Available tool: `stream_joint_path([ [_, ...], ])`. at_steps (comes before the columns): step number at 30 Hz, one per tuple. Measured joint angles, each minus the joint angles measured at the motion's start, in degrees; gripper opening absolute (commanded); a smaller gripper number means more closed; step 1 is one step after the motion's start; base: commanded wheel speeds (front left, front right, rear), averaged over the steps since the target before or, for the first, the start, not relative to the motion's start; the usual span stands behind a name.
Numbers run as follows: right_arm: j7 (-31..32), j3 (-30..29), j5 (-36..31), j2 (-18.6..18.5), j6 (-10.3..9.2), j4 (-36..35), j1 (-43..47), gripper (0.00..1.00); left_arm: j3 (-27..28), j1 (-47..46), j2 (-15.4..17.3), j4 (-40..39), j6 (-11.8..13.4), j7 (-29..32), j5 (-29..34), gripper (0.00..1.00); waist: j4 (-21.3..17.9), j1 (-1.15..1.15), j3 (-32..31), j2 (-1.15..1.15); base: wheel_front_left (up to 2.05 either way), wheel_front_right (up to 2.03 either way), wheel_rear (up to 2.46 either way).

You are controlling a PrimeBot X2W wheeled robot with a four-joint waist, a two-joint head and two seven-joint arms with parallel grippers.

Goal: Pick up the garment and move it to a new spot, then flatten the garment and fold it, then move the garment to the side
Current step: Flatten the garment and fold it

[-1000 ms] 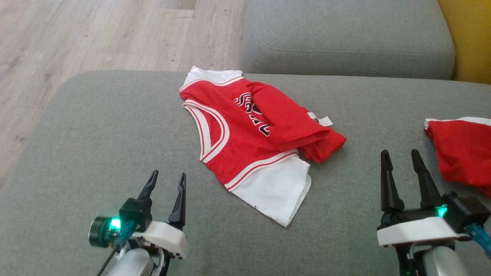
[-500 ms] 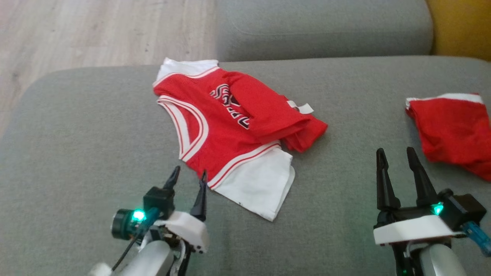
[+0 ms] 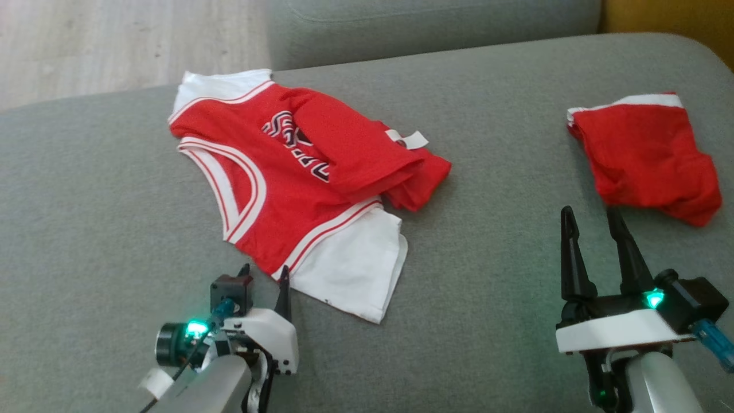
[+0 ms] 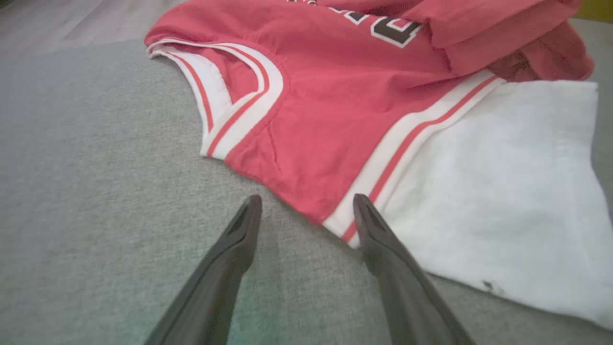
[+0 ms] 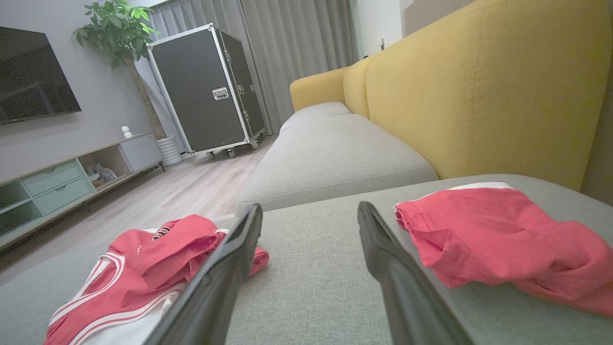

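Left claw stands open low over the grey sofa seat, tips just short of the garment; in its wrist view the near red corner and striped band lie right ahead between the two fingers, one tip seeming to touch the band's edge. Right claw is open too and empty, above bare cushion between the garment and a second red piece, apart from both. The step in hand, I judge, is the pick-up; to do it well the left claw should ease forward and down until one finger presses into the cushion and slides beneath the edge, then close on the red corner together with the white cloth beside it, so no layer drags; a shallow bite on the trim alone would likely slip; a slow lift would show whether the whole piece comes along.

The garment lies toward the left end of the seat, near the floor side; it is a red jersey with white, red-striped trim around a curved opening, dark lettering partly hidden, and white panels at its near and far ends; its right part is folded over itself in a rumpled heap, a small white label poking out; thin, limp cloth, far from flat.
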Motion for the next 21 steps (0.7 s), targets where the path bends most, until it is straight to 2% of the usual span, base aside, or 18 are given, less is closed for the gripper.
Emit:
stream_joint_path([
  [6, 0.0, 0.1, 0.5, 0.0, 0.0, -0.2, -0.1, 1.0, 0.0, -2.0, -0.2, 3.0, -0.7, 0.1, -0.3, 1.0, -1.9, 0.0, 1.4, 0.0, 0.0, 0.0, 0.0],
  [8, 0.0, 0.1, 0.6, 0.0, 0.0, -0.3, -0.2, 1.0, -0.1, -3.0, -0.3, 3.6, -1.7, 1.0, -0.5, 1.0, -2.3, 0.0, 1.9, 0.0, 0.0, 0.0, 0.0],
  [9, 0.0, 0.1, 0.8, 0.0, 0.0, -0.3, -0.5, 1.0, -0.5, -4.1, -0.6, 4.3, -3.1, 2.2, -0.8, 1.0, -2.7, 0.0, 2.2, 0.0, 0.0, 0.0, 0.0],
  [10, 0.0, 0.1, 0.8, 0.0, 0.0, -0.3, -0.5, 1.0, -0.5, -4.1, -0.6, 4.3, -3.1, 2.2, -0.8, 1.0, -2.7, 0.0, 2.2, 0.0, 0.0, 0.0, 0.0],
  [11, 0.0, 0.1, 0.9, 0.0, 0.0, -0.3, -0.7, 1.0, -0.5, -4.6, -0.7, 4.5, -3.7, 2.7, -0.8, 0.04, -2.9, 0.0, 2.3, 0.0, 0.0, 0.0, 0.0],
  [13, 0.0, 0.0, 1.0, 0.0, 0.0, -0.3, -1.3, 1.0, -1.1, -5.1, -1.1, 4.8, -5.1, 3.0, -1.2, 0.0, -3.1, 0.0, 2.2, 0.0, 0.0, 0.0, 0.0],
  [21, 0.0, -0.5, 1.0, 0.0, -0.01, -0.2, -1.2, 1.0, -0.1, -5.1, -0.1, 4.7, -5.3, -2.5, -1.3, 0.0, -1.8, -0.01, 0.7, 0.0, 0.0, 0.0, 0.0],
])
